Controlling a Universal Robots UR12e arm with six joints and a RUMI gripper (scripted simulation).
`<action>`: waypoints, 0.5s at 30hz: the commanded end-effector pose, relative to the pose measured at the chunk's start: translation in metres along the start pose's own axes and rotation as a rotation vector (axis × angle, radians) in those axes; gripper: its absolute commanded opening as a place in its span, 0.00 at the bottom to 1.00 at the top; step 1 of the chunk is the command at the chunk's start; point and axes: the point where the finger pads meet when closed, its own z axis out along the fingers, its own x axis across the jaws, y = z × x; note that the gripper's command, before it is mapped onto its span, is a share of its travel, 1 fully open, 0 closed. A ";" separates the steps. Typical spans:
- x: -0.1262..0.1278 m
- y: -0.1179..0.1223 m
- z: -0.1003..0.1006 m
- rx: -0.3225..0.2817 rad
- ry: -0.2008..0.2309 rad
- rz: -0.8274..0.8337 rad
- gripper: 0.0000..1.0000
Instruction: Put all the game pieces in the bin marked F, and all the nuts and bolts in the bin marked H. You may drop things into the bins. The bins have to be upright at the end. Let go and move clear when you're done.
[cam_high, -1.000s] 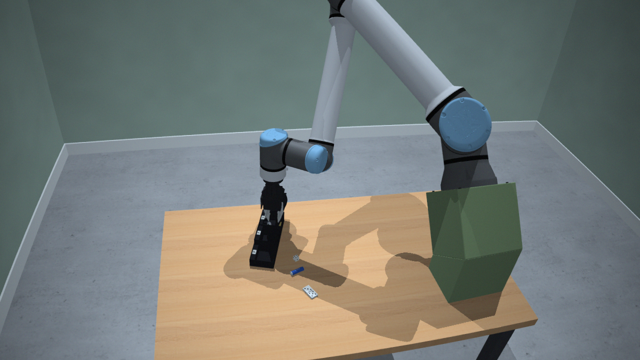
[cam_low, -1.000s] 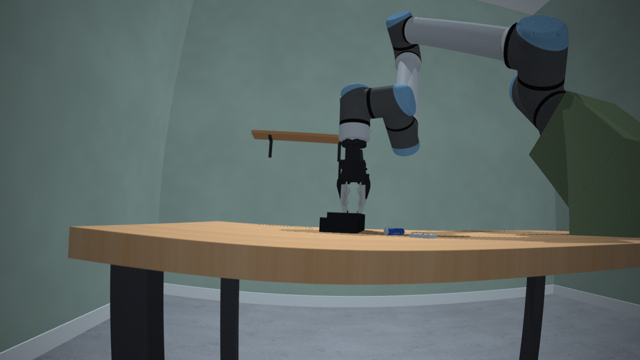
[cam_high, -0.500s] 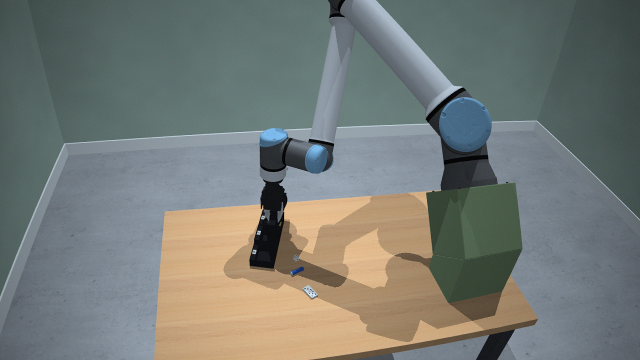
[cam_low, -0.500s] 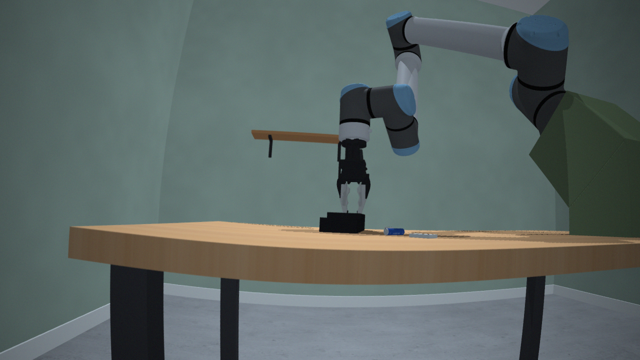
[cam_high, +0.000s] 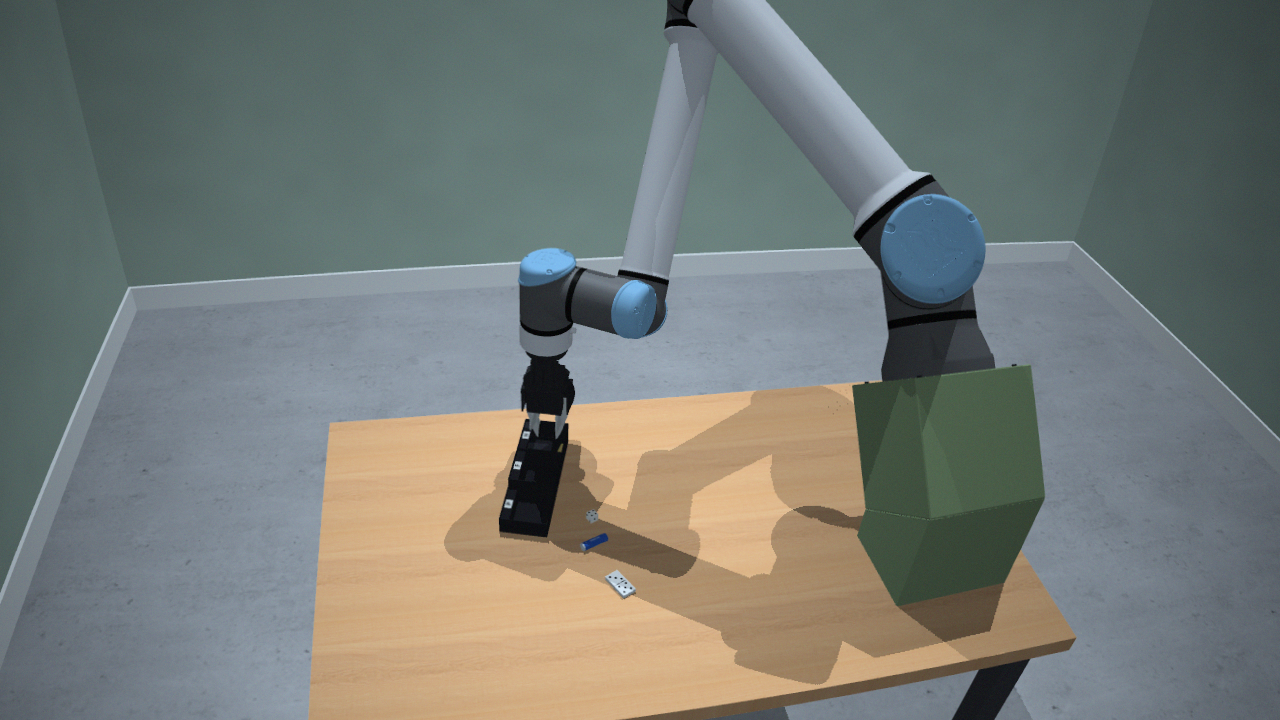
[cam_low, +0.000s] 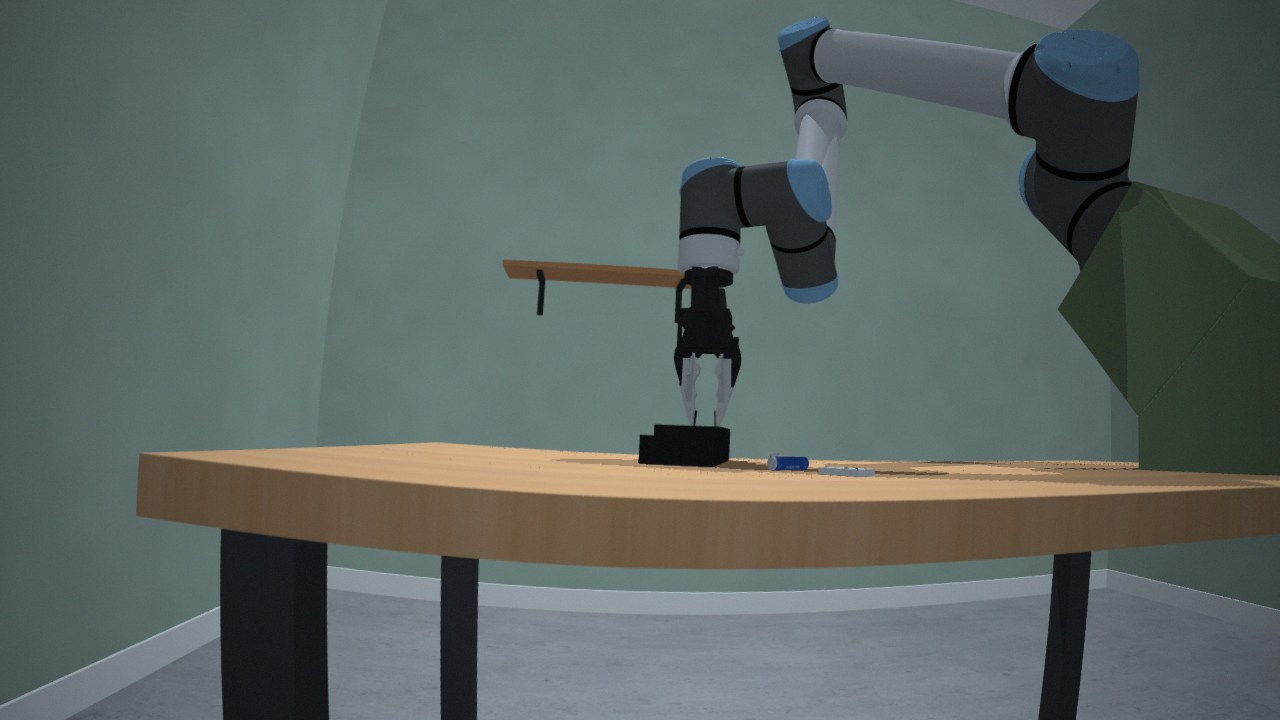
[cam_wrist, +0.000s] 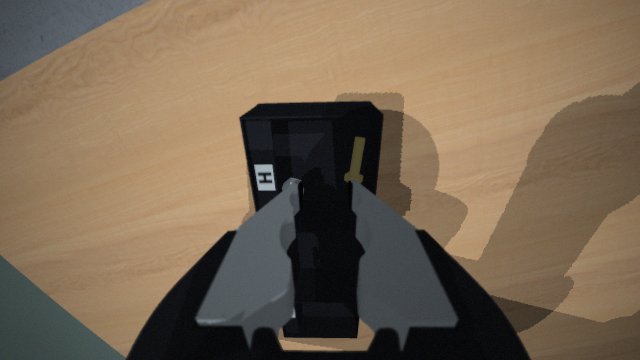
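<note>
A row of black bins (cam_high: 534, 479) lies on the wooden table. The far bin (cam_wrist: 310, 150) has a white label marked H (cam_wrist: 265, 177), and a brass bolt (cam_wrist: 356, 160) lies inside it along the right wall. My gripper (cam_wrist: 325, 182) hangs straight above this bin (cam_high: 546, 428), with its fingers slightly apart and nothing between them. In the side view its tips (cam_low: 705, 416) stand just over the bin's rim. A small white die (cam_high: 591, 514), a blue cylinder (cam_high: 594, 541) and a white domino (cam_high: 620, 583) lie on the table to the right of the bins.
A large green block (cam_high: 944, 483) covers the arm's base at the table's right end. A wooden shelf (cam_low: 595, 272) shows on the wall behind the arm in the side view.
</note>
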 end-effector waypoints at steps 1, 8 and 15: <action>0.000 0.000 -0.008 0.000 -0.001 0.000 0.18; 0.000 0.000 -0.020 0.000 -0.001 0.000 0.18; 0.000 0.000 -0.023 0.000 -0.001 0.000 0.18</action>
